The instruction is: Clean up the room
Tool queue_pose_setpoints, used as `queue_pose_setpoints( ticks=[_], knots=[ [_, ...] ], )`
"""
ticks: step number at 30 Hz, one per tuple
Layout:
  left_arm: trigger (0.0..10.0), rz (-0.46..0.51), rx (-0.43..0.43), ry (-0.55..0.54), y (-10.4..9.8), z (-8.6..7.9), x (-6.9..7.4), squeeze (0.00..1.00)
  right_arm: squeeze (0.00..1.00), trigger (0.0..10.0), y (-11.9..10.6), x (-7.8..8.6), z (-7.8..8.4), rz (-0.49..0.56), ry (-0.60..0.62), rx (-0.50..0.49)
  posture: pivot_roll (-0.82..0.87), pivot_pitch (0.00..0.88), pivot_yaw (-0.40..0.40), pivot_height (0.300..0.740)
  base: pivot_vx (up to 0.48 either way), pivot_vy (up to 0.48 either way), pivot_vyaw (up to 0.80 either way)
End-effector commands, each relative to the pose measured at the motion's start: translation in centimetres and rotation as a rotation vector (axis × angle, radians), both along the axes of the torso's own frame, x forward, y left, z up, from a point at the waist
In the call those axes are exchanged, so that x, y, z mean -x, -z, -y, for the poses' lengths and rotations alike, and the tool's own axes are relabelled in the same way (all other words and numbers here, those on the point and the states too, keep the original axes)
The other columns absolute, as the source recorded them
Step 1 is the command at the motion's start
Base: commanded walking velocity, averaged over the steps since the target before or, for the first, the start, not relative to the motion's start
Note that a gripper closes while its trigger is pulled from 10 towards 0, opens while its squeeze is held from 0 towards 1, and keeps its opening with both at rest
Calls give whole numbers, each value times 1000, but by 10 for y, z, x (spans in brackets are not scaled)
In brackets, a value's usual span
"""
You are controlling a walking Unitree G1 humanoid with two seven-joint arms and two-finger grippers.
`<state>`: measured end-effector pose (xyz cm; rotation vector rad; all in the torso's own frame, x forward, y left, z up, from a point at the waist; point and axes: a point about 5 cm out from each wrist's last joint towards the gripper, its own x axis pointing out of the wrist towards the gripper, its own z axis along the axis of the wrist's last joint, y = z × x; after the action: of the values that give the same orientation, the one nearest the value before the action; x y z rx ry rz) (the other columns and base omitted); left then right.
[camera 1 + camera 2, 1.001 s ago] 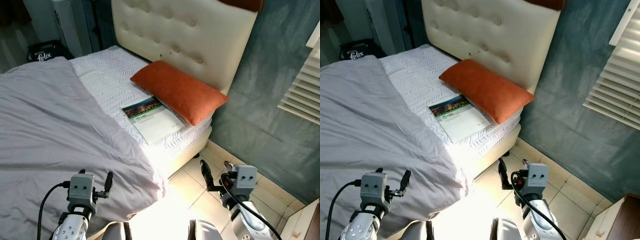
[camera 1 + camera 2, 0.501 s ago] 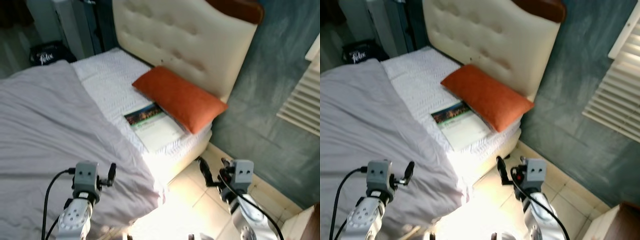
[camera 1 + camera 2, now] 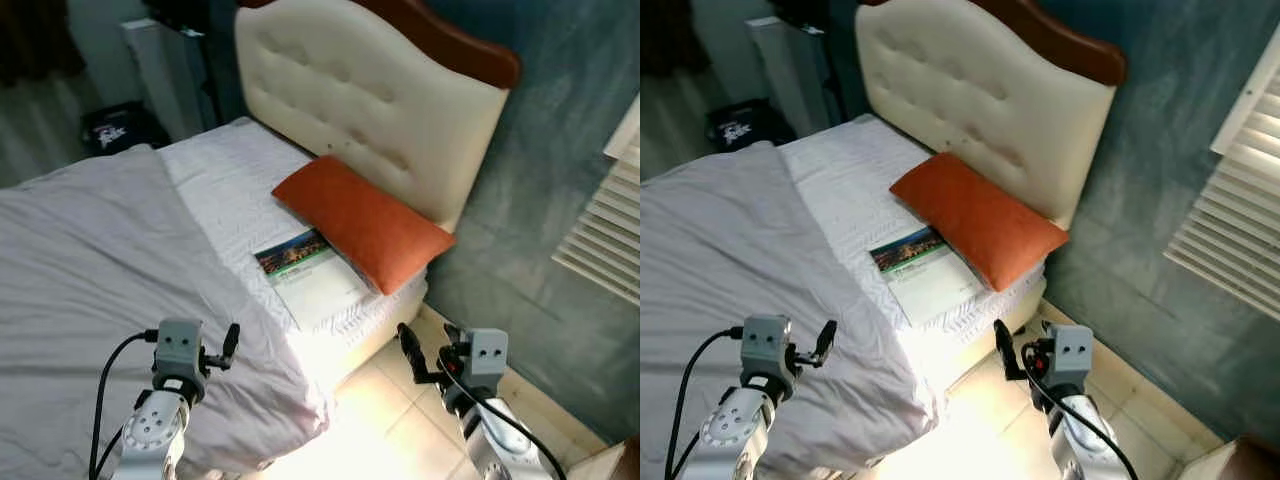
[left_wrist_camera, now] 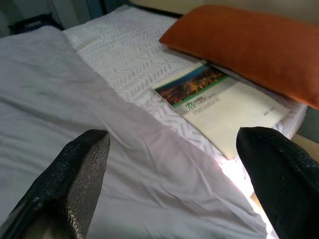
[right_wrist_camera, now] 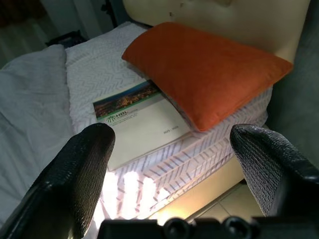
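At the far left, a grey duvet (image 3: 100,260) is spread over most of the bed, and the left gripper (image 3: 228,345) is held low above its near edge, the fingers (image 4: 75,174) set wide apart with nothing between them. Further right, a book (image 3: 312,277) is laid flat on the bare white mattress cover (image 3: 225,180), its far corner tucked just under an orange pillow (image 3: 362,222) that is propped near the cream tufted headboard (image 3: 370,110). The book's long axis is run from the headboard side down toward the bed's near edge, on a slant. At the right, the right gripper (image 3: 407,350) is held over the tiled floor (image 3: 400,440) beside the bed corner, likewise spread open and empty. From both grippers the book is seen ahead and slightly above; it is left of centre, partly behind the right gripper's left finger, in the right wrist view. The right arm is judged the nearer, with the book's free short edge presented toward it.
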<state>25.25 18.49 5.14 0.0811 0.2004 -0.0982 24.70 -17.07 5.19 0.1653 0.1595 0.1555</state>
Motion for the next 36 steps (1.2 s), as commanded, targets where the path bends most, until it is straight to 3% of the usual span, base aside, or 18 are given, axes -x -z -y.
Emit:
queue_pose_setpoints(
  ticks=[1,16,20,24,27,28,29,36],
  knots=[
    [10000,-30,0,0,5,2,1,0,0,10000,1,1,1,-6,-3,8,-27,0,2,740,0,0,481],
    [10000,-18,-33,-27,6,0,3,0,0,10000,5,1,-5,-17,-59,21,-1,0,-22,740,0,0,479],
    [10000,-40,-99,-32,11,2,8,0,0,10000,4,1,-6,-15,-74,13,2,0,-25,740,0,0,480],
    [10000,32,1,-62,1,0,15,0,0,10000,0,3,-4,20,-61,-38,10,0,-30,740,94,0,475],
    [10000,82,-10,-97,-6,-5,15,0,0,10000,-6,1,0,64,-21,-60,14,0,-33,740,402,160,475],
    [10000,182,-39,-129,-25,-10,14,0,0,10000,-19,-2,6,140,20,-51,18,0,-38,740,394,270,475],
    [10000,211,-53,-141,-31,-11,15,0,0,10000,-26,-3,7,172,20,-28,21,0,-38,740,394,274,475],
    [10000,181,-92,-151,-31,-15,17,0,0,10000,-24,-4,-1,151,-24,-14,26,0,-42,740,263,214,477]
  ],
)
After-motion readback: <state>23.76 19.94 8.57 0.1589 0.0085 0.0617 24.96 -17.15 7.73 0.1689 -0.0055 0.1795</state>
